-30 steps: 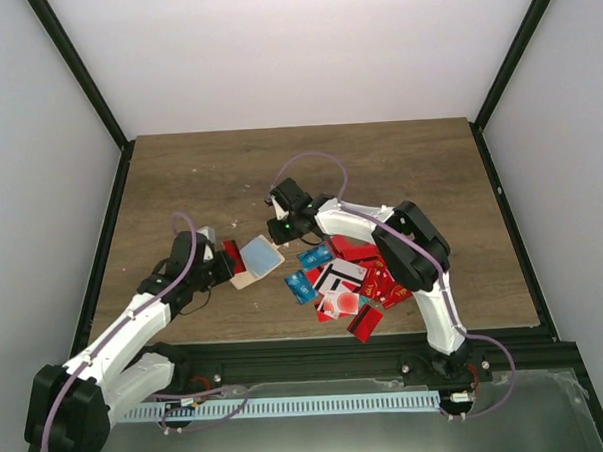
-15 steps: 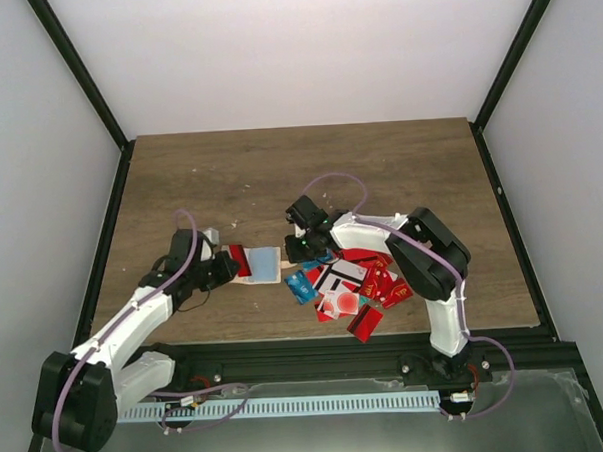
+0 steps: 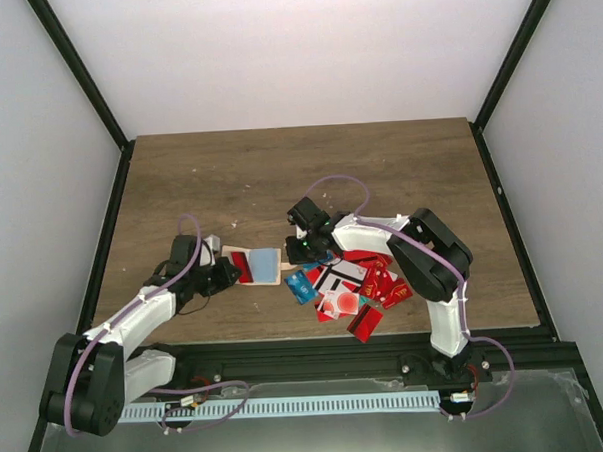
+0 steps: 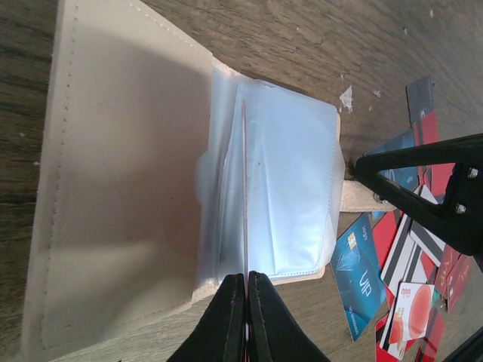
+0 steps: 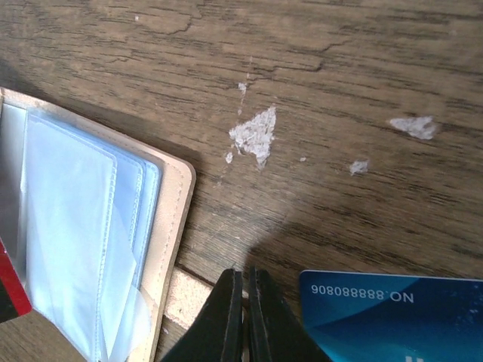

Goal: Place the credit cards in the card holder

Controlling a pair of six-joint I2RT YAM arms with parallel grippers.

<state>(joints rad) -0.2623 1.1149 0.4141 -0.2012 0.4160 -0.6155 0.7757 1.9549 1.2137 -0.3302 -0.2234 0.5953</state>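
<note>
Scuffed brown wooden table (image 3: 379,163) inside white walls (image 3: 294,46)

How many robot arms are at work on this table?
2. The left arm reaches to the card holder; the right arm bends over to the holder's right edge, beside the credit cards. None seems hidden.

The card holder (image 3: 257,265) lay open and flat on the wooden counter (image 3: 399,162), its pale blue sleeves facing up and a strip of red showing at its left side. The left pincer (image 3: 227,277) came in low from the left and gripped a red card over the holder, fingers closed. The right pincer (image 3: 301,252) pointed down just beside the holder's right edge, also closed. It stood at the left fringe of the credit cards (image 3: 352,284), a loose heap of red, teal and striped white pieces spread out to the right.
</note>
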